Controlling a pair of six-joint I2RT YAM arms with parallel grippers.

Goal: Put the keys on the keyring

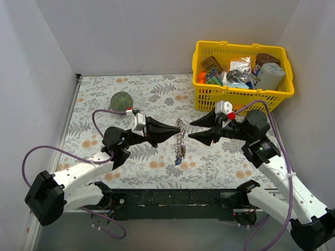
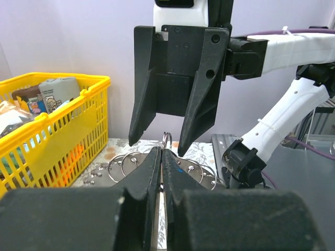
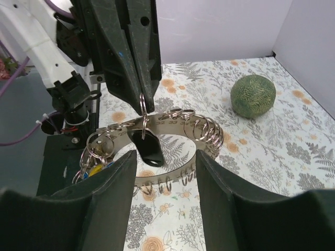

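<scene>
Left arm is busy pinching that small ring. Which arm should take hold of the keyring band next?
Right, I'd say. The right gripper has open, empty jaws facing the keyring. The left gripper is shut on the small ring carrying the black key, so it can't take another grip.

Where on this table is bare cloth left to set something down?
Free: the far strip between green ball and yellow basket, plus near cloth right of the keys. Crowded: centre, where left gripper and right gripper flank the keyring.

We've got plain white panel walls (image 1: pixel 157 36) boxing in three sides of a tabletop covered in a grey-and-orange leafy floral cloth (image 1: pixel 157 86), all pretty evenly lit.
</scene>
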